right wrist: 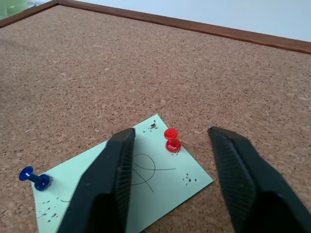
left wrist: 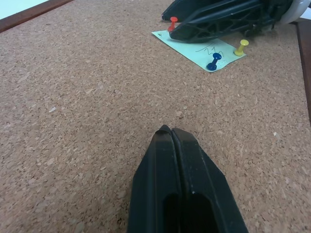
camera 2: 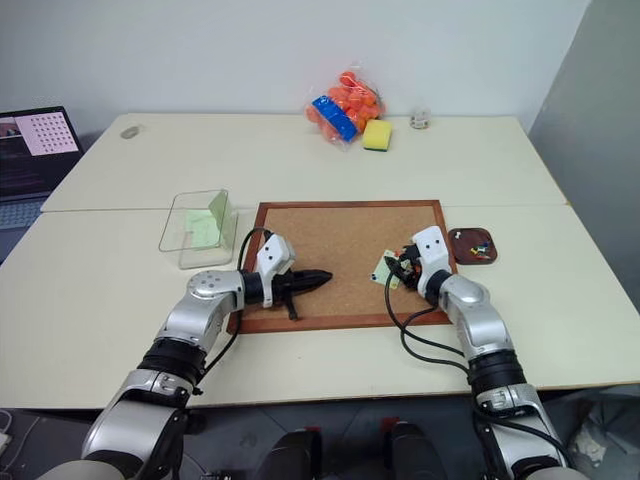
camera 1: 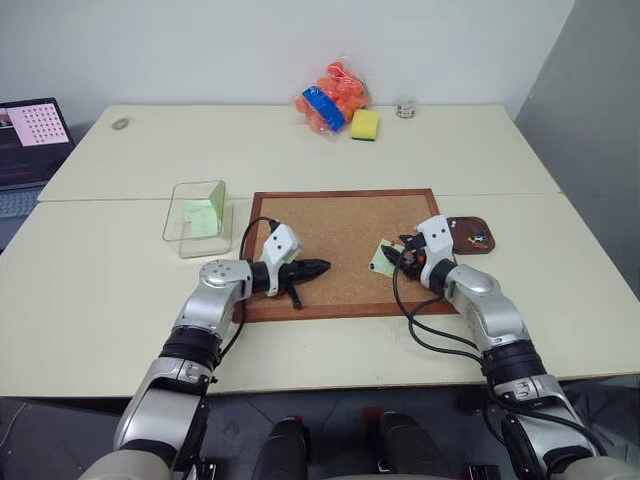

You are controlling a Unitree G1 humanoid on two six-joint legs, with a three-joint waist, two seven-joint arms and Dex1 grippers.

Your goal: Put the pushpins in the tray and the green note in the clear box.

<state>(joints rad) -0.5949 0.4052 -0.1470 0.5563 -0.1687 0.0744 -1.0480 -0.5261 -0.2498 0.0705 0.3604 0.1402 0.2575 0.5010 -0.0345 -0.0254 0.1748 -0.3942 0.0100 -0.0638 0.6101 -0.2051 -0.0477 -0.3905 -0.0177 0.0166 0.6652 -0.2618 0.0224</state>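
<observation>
Between the half-open, empty right hand (right wrist: 170, 179), the red pushpin (right wrist: 171, 140) stands seemingly upright in the green note (right wrist: 160, 187).

Office or lab room: pale tables (camera 1: 300, 150) pushed together, plain white wall (camera 1: 250, 40), laptop (camera 1: 30, 140) at 10 o'clock.

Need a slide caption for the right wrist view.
Right gripper open around the red pushpin pinning the green note to the corkboard; blue pushpin at another corner.
</observation>
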